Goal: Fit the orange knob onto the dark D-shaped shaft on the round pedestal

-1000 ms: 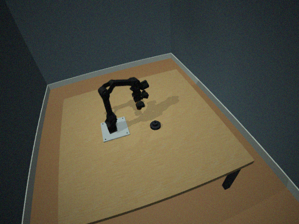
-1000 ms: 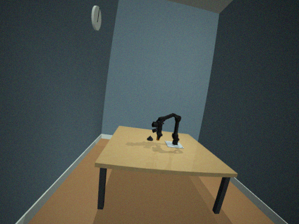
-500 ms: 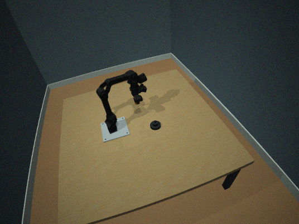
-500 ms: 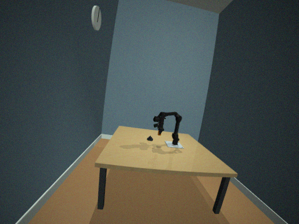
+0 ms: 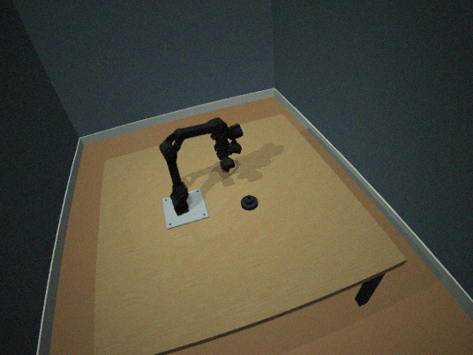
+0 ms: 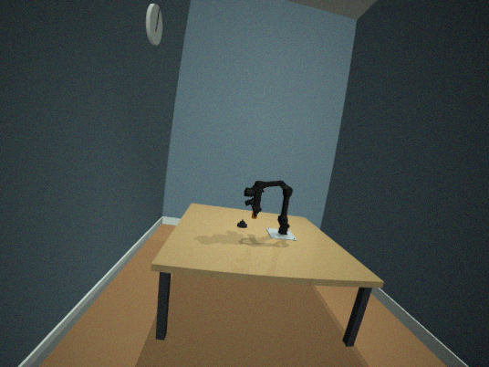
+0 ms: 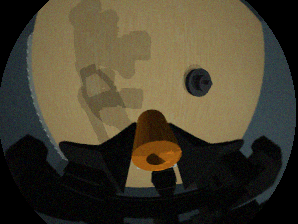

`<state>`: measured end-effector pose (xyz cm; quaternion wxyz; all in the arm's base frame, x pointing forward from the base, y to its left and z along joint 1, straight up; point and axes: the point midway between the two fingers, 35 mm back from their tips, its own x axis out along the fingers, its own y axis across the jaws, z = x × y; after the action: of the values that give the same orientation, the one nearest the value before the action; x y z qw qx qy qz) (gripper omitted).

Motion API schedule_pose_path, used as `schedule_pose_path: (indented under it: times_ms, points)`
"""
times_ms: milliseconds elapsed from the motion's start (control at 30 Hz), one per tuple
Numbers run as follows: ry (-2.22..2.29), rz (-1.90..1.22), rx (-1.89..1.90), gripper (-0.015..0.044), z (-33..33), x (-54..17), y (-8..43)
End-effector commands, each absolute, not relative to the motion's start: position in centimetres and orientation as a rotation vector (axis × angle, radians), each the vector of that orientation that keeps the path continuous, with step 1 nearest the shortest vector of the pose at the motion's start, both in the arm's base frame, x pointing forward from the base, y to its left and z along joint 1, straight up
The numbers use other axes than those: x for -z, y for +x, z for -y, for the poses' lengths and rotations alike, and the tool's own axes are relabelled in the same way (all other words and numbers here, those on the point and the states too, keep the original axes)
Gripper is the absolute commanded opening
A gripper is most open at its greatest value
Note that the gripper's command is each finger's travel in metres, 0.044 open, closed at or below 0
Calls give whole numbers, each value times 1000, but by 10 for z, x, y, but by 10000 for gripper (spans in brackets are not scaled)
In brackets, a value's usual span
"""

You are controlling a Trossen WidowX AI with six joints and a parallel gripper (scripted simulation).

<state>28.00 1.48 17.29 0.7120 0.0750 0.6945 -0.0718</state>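
Observation:
My gripper (image 5: pixel 226 165) (image 6: pixel 254 214) (image 7: pixel 152 125) is shut on the orange knob (image 5: pixel 227 167) (image 6: pixel 254 215) (image 7: pixel 154 140) and holds it lifted above the table. In the wrist view the knob's top faces the camera and shows its dark hole. The round dark pedestal (image 5: pixel 250 203) (image 6: pixel 242 224) (image 7: pixel 197 82) with its short D-shaped shaft stands on the table, apart from the gripper. In the wrist view it lies up and to the right of the knob. The shaft's flat side cannot be made out.
The arm's base sits on a white plate (image 5: pixel 194 217) (image 6: pixel 274 234) on the wooden table (image 5: pixel 265 274) (image 6: pixel 255 262). The arm casts a shadow on the table top. A round clock (image 6: pixel 154 24) hangs on the wall.

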Motion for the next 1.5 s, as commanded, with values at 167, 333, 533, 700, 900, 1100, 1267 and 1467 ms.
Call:
schedule_pose_path:
  times_ms: [167, 333, 533, 700, 900, 1100, 1267, 1467]
  points:
    - [167, -1529, 152, 0, 6, -170, 293]
    - [172, -1530, 151, 0, 17, -167, 296]
    - [171, -1530, 152, 0, 32, -164, 302]
    - [168, -1529, 152, 0, 46, -160, 306]
    - [182, -1529, 173, 0, 63, -156, 309]
    - [188, -1529, 183, 0, 77, -152, 311]
    - [179, -1530, 178, 0, 92, -148, 314]
    - [168, -1531, 171, 0, 109, -143, 316]
